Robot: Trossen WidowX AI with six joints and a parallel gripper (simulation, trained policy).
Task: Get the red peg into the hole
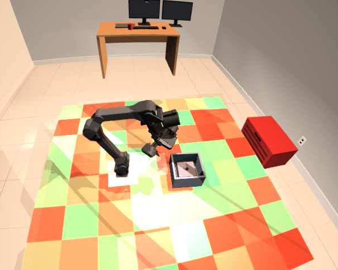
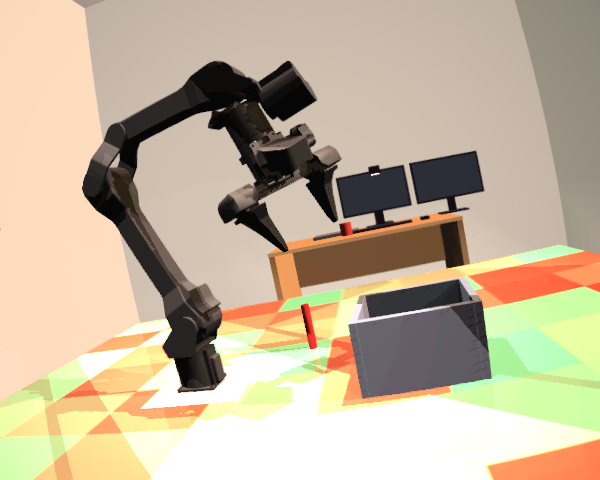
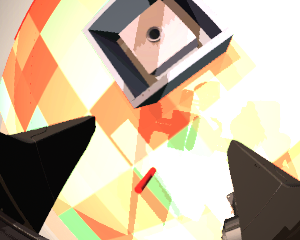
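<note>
Red peg [image 1: 149, 143] [image 2: 309, 326] [image 3: 145, 180] stands upright on the checkered mat [image 1: 288, 247] [image 2: 548, 310] [image 3: 65, 82], nearer the far edge than the near one, and on the left-edge side of the open box [image 1: 188, 182] [image 2: 422, 351] [image 3: 182, 72]. We see nothing gripping it: the pincer [image 1: 164, 151] [image 2: 311, 236] [image 3: 163, 135] is spread wide above, its two tapered fingers well apart with only air between them.

We judge the peg light and stiff, hardly fragile, but its slim round body and smooth, perhaps slippery side could roll or tilt in a loose pinch. Its narrow foot makes it easy to topple, so we would come down straight, with a finger on either side, and close gently around the upper half, leaving the lower end free for the hole [image 1: 186, 168] [image 3: 154, 33].

That hole is round and dark, set in a pale, flat plate [image 1: 181, 167] [image 3: 172, 20] at the bottom of the box. The walls are grey, straight and rigid-looking, with squared corners and a paler rim; we expect them to leave the spread fingers little slack. Picking up is the step in hand, and the insertion remains ahead of us.
</note>
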